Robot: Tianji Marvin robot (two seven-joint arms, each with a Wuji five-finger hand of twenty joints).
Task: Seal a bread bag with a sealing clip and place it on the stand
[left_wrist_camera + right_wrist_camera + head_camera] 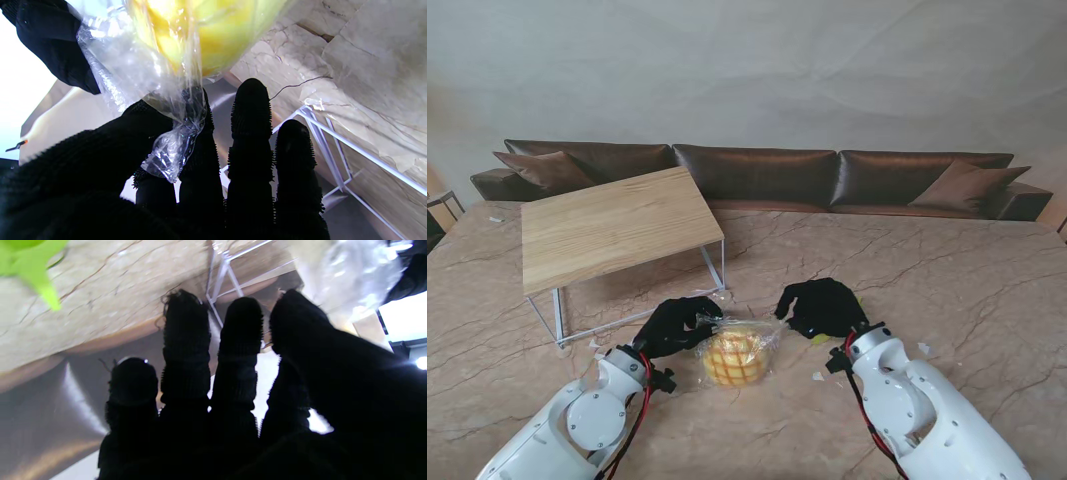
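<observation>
A: Where is the bread bag (739, 352)?

B: On the marble desk (947, 270), between the two arms and nearer to me than the wooden stand (612, 226). It is clear plastic with a round yellow bun (733, 360) inside, and the bun has a criss-cross crust.

A: Is either robot hand on it?

B: The left robot hand (677, 324), in a black glove, grasps the bag's gathered neck. The left wrist view shows it well: the twisted plastic (173, 146) is pinched between the thumb and a finger (200, 140), with the bun hanging yellow beyond it.

A: And the other one?

B: The right robot hand (822, 306) sits just to the right of the bag, fingers spread and loose, holding nothing I can see. Its thumb reaches toward the bag's far corner, but I cannot tell whether it touches the plastic.

A: The sealing clip?

B: A lime-green piece (820, 339) peeks out on the desk at the near edge of the right robot hand, to the right of the bag. The right wrist view shows the same green (36, 263), blurred.

A: What lies around that?

B: The stand's white wire legs (557, 318) rest on the desk to the left of the bag. A brown leather sofa (767, 175) with cushions runs along the wall beyond the stand.
</observation>
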